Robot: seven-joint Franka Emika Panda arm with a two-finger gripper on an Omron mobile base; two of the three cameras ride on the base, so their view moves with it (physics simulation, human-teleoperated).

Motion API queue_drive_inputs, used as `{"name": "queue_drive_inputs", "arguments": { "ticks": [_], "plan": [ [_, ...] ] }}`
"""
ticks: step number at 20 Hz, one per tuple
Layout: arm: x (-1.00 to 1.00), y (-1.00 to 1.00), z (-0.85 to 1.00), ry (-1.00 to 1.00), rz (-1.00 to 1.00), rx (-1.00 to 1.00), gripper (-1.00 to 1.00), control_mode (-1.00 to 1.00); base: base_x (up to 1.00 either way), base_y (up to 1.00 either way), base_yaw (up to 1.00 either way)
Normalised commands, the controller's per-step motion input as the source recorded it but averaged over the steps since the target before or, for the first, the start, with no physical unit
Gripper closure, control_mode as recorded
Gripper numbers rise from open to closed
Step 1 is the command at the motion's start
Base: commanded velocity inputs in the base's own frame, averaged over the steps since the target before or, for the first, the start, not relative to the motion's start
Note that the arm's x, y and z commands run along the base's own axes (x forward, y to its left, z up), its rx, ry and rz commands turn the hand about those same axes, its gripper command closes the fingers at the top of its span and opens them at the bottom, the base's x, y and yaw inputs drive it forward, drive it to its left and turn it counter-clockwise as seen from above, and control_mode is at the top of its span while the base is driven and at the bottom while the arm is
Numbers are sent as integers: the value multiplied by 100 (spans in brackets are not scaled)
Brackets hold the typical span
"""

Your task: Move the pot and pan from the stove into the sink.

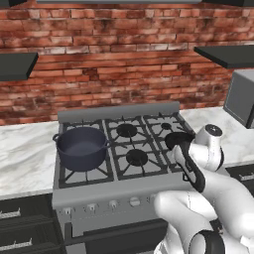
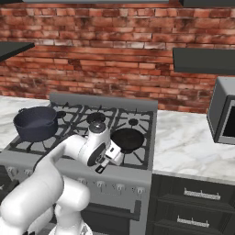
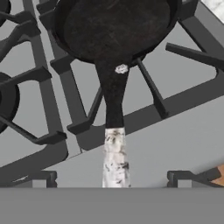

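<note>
The black pan sits on the front right burner of the stove. Its thin handle points toward the front edge. My gripper is open, low over the stove's front edge, and the handle's silvery tip lies between the two fingertips. From the right base camera the gripper is just in front of the pan. The arm partly covers the pan from the left base camera. The deep blue-grey pot stands on the front left burner, also the pot. The sink is out of view.
White marble counter flanks the stove on both sides. A grey microwave stands on the counter at the right. Dark shelves hang on the brick wall above. Dark drawers sit below the right counter.
</note>
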Motion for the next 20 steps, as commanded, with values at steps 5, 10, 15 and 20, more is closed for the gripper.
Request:
{"name": "queue_drive_inputs", "arguments": {
  "ticks": [5,10,15,20],
  "plan": [
    [2,17,-80,-1,0,-6,-100,-100,0,0,0],
    [0,29,-100,-2,0,-9,-100,-100,0,0,0],
    [0,38,-100,-10,0,-10,-100,-100,0,0,0],
    [0,18,-80,-10,0,-8,-100,-100,0,0,0]
  ]
}}
